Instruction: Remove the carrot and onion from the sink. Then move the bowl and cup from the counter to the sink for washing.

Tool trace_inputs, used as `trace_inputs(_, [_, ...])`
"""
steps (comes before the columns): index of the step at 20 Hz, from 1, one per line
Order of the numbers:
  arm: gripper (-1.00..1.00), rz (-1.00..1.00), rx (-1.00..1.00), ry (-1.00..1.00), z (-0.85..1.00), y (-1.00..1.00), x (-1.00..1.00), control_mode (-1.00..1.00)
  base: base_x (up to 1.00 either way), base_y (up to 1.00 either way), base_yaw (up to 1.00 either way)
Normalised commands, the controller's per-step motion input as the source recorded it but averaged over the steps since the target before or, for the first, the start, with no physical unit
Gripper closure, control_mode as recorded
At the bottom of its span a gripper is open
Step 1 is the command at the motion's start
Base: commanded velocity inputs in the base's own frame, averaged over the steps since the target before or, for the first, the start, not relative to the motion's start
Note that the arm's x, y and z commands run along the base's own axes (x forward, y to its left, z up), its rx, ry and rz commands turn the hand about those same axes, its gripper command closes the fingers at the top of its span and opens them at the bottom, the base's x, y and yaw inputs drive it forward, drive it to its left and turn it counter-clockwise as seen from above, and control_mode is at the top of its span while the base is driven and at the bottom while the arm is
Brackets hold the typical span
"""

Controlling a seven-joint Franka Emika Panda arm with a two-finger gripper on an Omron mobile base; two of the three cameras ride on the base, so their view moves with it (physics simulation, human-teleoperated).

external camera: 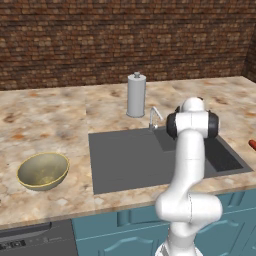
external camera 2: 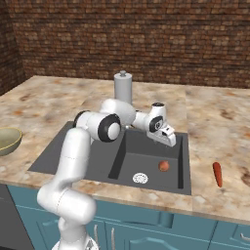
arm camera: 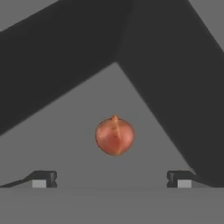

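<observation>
Bowl (external camera: 43, 171) sits on the surface (external camera: 45, 120) at far left, well apart from the sink (external camera: 125, 160); paper-towel roll (external camera: 136, 95) stands upright behind the faucet (external camera: 155, 118); neither lies in the arm's path.

Gripper (external camera 2: 168, 136) hangs over the deep basin, tilted down toward its floor; fingers (arm camera: 43, 178) spread wide and empty, nothing between them.

Onion (arm camera: 114, 135) rests on the basin floor, dead centre between the two tips in the hand view, at 12 o'clock from the gap; roughly round, small point upward in that view, so no long axis to match. In the right base view the onion (external camera 2: 164, 166) lies just right of the drain (external camera 2: 140, 178), apart from it; basin walls near on both sides.

Carrot (external camera 2: 217, 174) already out, lying on the surface at 3 o'clock from the basin.

Judgement: step in hand is the onion pickup; straight descent should do; cup not located.
</observation>
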Motion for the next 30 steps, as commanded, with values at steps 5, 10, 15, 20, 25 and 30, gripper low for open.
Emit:
trace_inputs(5, [-1.0, -0.08, 0.07, 0.0, -0.21, -0.07, 0.08, -1.0, 0.0, 0.0, 0.0])
trace_inputs(10, [-1.0, -0.11, 0.02, 0.0, -0.24, -0.09, 0.07, -1.0, 0.0, 0.0, 0.0])
trace_inputs(15, [-1.0, -0.13, 0.0, 0.0, -0.24, -0.07, 0.06, -1.0, 0.0, 0.0, 0.0])
trace_inputs(20, [-1.0, -0.16, 0.0, 0.0, -0.28, -0.06, 0.02, -1.0, 0.0, 0.0, 0.0])
trace_inputs(25, [-1.0, -0.14, 0.0, 0.0, -0.23, -0.08, 0.0, -1.0, 0.0, 0.0, 0.0])
trace_inputs(30, [-1.0, -0.14, 0.0, 0.03, -0.22, -0.07, 0.0, -1.0, 0.0, 0.0, 0.0])
